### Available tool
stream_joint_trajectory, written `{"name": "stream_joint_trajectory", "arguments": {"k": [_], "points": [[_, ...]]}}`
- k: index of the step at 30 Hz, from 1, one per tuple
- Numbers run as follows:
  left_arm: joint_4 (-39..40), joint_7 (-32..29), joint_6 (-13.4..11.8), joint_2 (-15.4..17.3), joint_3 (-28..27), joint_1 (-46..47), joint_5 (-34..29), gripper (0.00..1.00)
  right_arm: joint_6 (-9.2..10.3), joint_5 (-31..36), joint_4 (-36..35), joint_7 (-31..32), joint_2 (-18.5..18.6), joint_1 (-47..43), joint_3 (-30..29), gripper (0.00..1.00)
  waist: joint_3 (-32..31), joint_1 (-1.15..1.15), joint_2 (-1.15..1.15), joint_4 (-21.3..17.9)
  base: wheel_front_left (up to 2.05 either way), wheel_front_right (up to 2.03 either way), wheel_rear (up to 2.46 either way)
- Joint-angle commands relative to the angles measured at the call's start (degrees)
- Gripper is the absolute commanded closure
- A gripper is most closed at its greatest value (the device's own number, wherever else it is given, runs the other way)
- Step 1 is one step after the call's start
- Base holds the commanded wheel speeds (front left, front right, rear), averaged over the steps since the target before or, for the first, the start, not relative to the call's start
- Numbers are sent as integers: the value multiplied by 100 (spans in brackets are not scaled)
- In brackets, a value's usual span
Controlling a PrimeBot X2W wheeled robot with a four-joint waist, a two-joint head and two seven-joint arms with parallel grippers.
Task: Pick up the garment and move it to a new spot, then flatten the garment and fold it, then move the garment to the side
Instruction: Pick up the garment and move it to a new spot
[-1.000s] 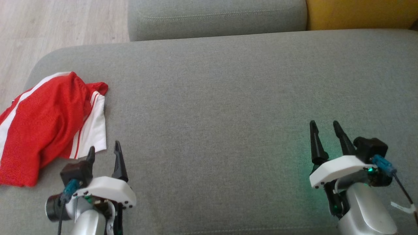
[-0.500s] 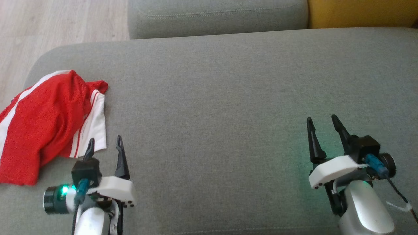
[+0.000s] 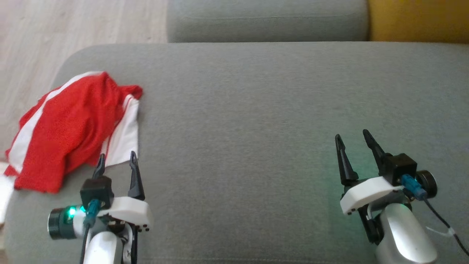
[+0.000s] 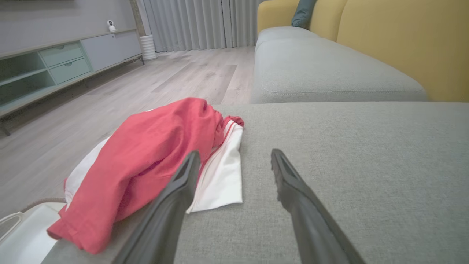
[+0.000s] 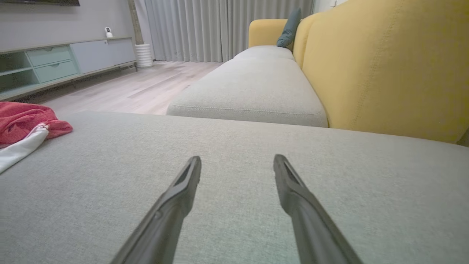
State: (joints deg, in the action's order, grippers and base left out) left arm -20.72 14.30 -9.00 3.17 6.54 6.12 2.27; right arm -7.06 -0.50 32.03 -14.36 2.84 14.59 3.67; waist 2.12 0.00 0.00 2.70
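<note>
1. Seat (image 3: pixel 256 110): grey cushion, bare ahead of and between the two grippers, so I judge there is room for a new spot
2. Garment (image 3: pixel 69 132): red and white, crumpled, just ahead and to the left of the left gripper (image 3: pixel 117 157), white hem close to its left fingertip; well apart from the right gripper (image 3: pixel 351 134), far off to its left
3. Left gripper and right gripper: jaws spread, holding nothing, low over the seat
4. Step, by my judgement: the first pick-up, not yet made; the next move calls for the left gripper to reach forward-left and pinch a bunched fold
</note>
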Motion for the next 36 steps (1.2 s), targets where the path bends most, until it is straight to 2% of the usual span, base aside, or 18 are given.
{"name": "stream_joint_trajectory", "arguments": {"k": [1, 13, 19, 26, 36], "points": [[151, 70, 28, 34, -206, 256, 20, 0, -43, -31, -201, -63, 4, 196, 178, 0, 66, 0, 0, 304, 0, 0, 0], [185, 70, 7, -16, -296, 161, 151, 0, -43, -196, -229, -63, 4, 280, 605, 0, 243, 0, 0, 1698, 0, 0, 0], [246, 70, 96, -24, -582, 105, 361, 0, -43, -211, -197, -63, 4, 393, 797, 0, 401, 0, 0, 2157, 0, 0, 0], [178, 70, 381, -28, -842, 296, 552, 0, -43, -116, -226, -63, 5, 584, 935, 0, 744, 0, 0, 2224, 0, 0, 0], [-467, 70, 977, 66, -1394, 1397, 568, 0, -43, -59, -565, -63, 292, 961, 1128, 0, 1536, 0, 0, 1830, 0, 0, 0]]}}
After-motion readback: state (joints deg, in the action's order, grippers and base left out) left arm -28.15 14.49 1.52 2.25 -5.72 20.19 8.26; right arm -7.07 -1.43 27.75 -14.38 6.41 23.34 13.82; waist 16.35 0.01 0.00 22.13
